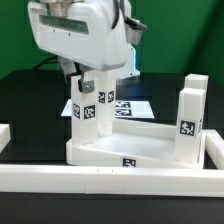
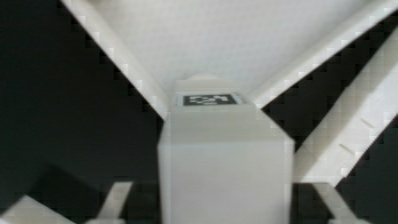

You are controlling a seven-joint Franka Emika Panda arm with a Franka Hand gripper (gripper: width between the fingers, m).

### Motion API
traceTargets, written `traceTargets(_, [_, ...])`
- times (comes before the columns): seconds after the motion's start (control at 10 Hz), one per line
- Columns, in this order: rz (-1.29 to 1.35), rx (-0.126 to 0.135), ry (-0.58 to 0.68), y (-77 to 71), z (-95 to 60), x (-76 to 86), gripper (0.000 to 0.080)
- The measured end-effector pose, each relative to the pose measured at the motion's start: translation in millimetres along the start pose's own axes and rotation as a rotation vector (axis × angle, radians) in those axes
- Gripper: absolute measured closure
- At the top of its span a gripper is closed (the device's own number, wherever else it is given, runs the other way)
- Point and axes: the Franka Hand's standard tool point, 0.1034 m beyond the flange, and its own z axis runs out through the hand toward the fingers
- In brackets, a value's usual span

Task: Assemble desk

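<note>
Exterior view first: my arm's wrist housing [image 1: 80, 35] fills the upper part of the picture, hanging straight down over the black table [image 1: 30, 100], tool axis vertical. Below it, the largest task piece, the white tabletop [image 1: 130, 145], lies flat with its raised rim up, close to the table's near edge and pushed up to the white border rail [image 1: 100, 180] that runs along that edge. Behind the tabletop, toward the table's far edge, the marker board [image 1: 135, 105] lies flat.

Two white legs stand upright at the tabletop's side toward the exterior view's right, one behind the other, the nearer one's tag facing the camera. Two more legs stand at the corner toward the exterior view's left: one nearer leg [image 1: 86, 115] directly under my wrist, and a second leg [image 1: 106, 100] just beside it, slightly farther back.

My gripper [image 1: 82, 72] comes down on top of the nearer leg. In the wrist view that leg [image 2: 222, 150] rises straight up the middle of the picture, its tag [image 2: 210, 99] on a side face, with the tabletop's rim [image 2: 320, 70] spreading out beyond it. Fingers [image 2: 116, 200] show as pale shapes flanking the leg; I read them as clamped on it, though the contact itself is blurred.
</note>
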Motion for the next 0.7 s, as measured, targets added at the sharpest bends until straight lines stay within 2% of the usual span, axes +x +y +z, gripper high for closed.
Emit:
traceTargets(0.3, [0.201,0.002,0.000,-0.3,0.1,0.1,0.0509])
traceTargets(0.5, [0.180,0.001,0.000,-0.3,0.6,-0.2,0.0508])
traceTargets(0.6, [0.145,-0.009,0.002,0.0,1.1,-1.7,0.0331])
traceTargets(0.7, [0.101,-0.027,0.008,-0.7,2.3,-6.7,0.0195])
